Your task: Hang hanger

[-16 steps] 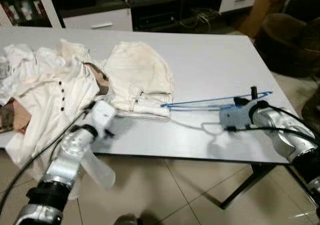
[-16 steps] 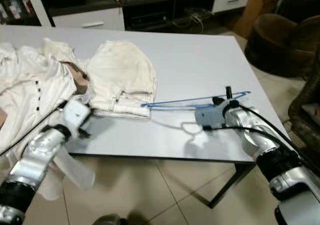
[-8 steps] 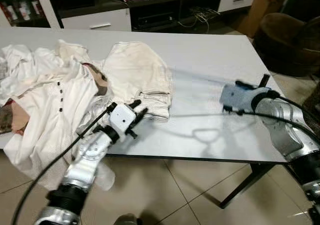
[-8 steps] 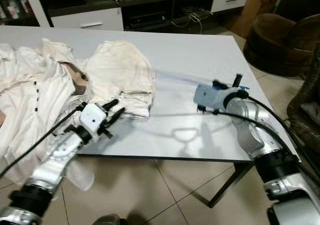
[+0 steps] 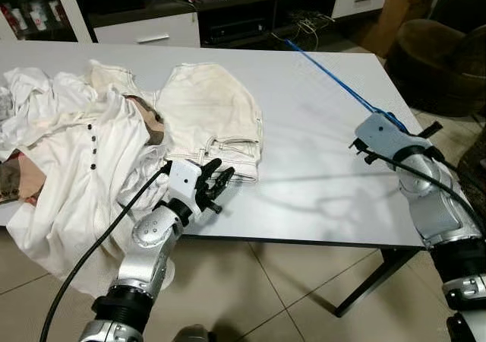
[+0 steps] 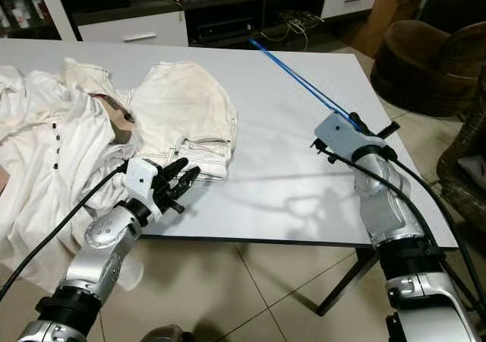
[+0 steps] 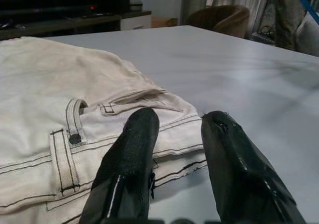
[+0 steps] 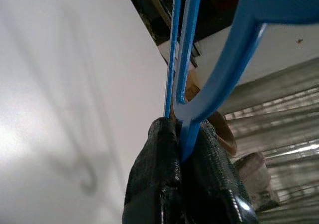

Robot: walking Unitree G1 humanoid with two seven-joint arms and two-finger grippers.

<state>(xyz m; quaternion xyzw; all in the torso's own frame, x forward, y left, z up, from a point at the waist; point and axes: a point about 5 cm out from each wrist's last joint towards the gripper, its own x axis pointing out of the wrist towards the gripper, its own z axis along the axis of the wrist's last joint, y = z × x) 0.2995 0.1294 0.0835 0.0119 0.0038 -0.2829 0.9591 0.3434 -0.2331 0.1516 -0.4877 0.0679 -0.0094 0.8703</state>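
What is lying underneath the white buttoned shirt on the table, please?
A brown patterned fabric peeks out beneath the white buttoned shirt, beside the folded cream shorts. The shirt covers most of it.

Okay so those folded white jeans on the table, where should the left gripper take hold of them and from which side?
Grip the folded waistband edge of the white jeans, near the belt loop. It is the nearest corner, stacked thick and lying wholly on the table. Come in low from the table's front edge, where the open left gripper already points.

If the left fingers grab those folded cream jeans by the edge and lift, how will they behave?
The cream jeans would probably sag and unfold, since they lie as soft folded cloth. Thick seams and layers suggest some weight. With the left gripper open at the waistband corner, a thin pinch may catch one layer only.
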